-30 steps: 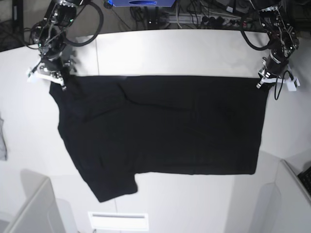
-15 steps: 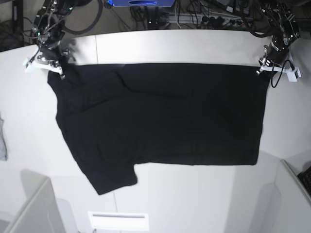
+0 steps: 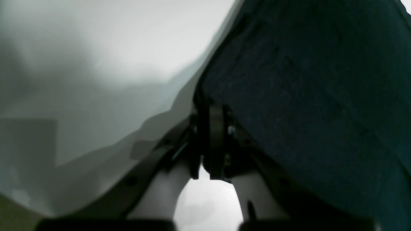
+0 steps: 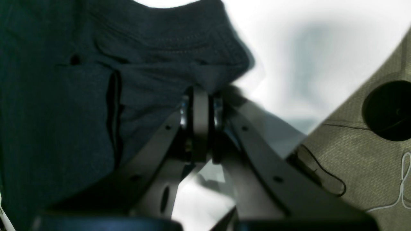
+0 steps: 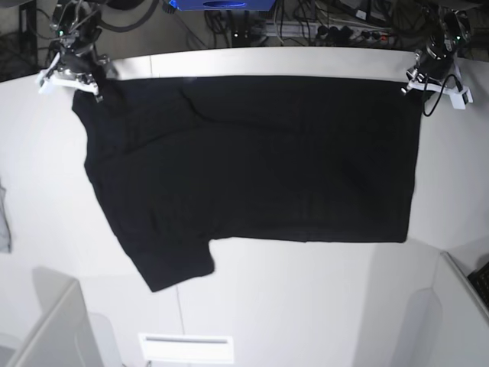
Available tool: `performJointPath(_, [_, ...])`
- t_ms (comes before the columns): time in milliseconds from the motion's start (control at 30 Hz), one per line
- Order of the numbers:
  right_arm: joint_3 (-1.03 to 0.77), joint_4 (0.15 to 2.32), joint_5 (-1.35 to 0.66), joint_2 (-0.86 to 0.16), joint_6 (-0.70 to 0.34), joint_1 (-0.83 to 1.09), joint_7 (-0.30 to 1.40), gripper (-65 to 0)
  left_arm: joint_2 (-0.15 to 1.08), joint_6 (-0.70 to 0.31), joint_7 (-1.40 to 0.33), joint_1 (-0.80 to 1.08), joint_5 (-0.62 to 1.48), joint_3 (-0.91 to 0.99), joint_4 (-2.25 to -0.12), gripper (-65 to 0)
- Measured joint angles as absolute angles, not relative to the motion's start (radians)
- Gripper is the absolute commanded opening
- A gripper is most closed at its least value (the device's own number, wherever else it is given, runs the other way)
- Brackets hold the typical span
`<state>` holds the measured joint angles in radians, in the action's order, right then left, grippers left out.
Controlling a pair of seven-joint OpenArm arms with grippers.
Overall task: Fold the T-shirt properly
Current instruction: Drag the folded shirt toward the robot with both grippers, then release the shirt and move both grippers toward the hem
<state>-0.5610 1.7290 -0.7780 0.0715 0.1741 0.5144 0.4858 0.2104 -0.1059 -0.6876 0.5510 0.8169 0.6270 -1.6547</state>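
The black T-shirt (image 5: 252, 160) hangs spread wide above the white table, plain side showing, one sleeve drooping at the lower left (image 5: 179, 269). My left gripper (image 5: 416, 80) is shut on the shirt's upper right corner; the left wrist view shows its fingers (image 3: 215, 128) pinching the dark cloth edge (image 3: 305, 96). My right gripper (image 5: 84, 82) is shut on the upper left corner; the right wrist view shows its fingers (image 4: 200, 112) clamped on a bunched hemmed edge (image 4: 167, 54).
The white table (image 5: 306, 306) lies under the shirt. A grey cloth scrap (image 5: 4, 222) lies at the table's left edge. Grey bin walls stand at the front left (image 5: 53, 329) and front right (image 5: 458, 306). Cables and gear crowd the far side (image 5: 321, 27).
Both grippers have moved toward the far side of the table, carrying the shirt's top edge with them. The shirt has stretched longer and its bottom hem has risen slightly.
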Motion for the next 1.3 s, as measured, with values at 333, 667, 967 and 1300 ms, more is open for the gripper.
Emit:
performJointPath(333, [-0.561,1.74,-0.783,0.072,0.163,0.57,0.465,-65.0,0.211,-0.105,-0.69,0.624,0.817,0.627,-1.721,-65.0])
performJointPath(667, [-0.556,1.803,-0.773,0.075,0.179,0.617,0.498,-65.0,0.211,-0.105,-0.688,0.671,0.817,0.627,-1.729,-65.0])
performJointPath(967, [-0.557,1.802,-0.762,0.075,0.183,0.589,0.569,-65.0,0.21,-0.105,-0.688,0.676,0.817,0.627,-1.729,-65.0])
performJointPath(1300, [-0.558,1.808,-0.763,0.075,0.183,0.595,0.567,-41.0,0.204,-0.102,-0.685,0.679,0.815,0.726,-1.729,-21.6])
